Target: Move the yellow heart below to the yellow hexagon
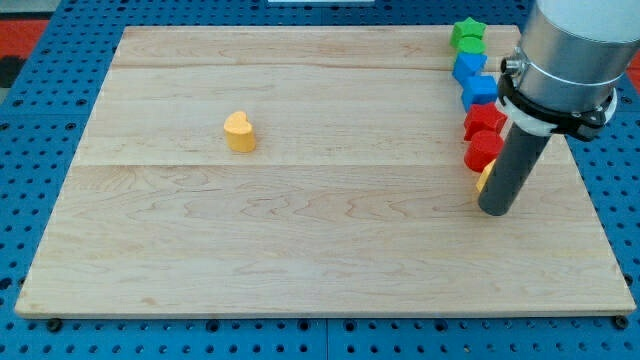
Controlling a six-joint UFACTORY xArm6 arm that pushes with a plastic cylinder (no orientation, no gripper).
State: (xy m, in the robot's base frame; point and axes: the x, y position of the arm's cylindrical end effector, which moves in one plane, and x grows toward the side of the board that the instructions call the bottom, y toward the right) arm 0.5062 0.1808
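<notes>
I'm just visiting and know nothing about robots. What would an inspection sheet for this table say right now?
Surface: wooden board, pale planks, lying flat.
Job's things: yellow heart alone on the view's left half; yellow hexagon at the view's right, mostly hidden behind the rod.
Clutter: a column at the view's right: two green blocks, two blue blocks, two red blocks.
Grippers: none; my tip rests beside the yellow hexagon, far from the yellow heart.
Cables: nothing seen.
Surroundings: blue perforated base around the board.

Board (320,230) pale smooth wood; yellow heart (240,132) matt; rod (512,170) matt dark.
</notes>
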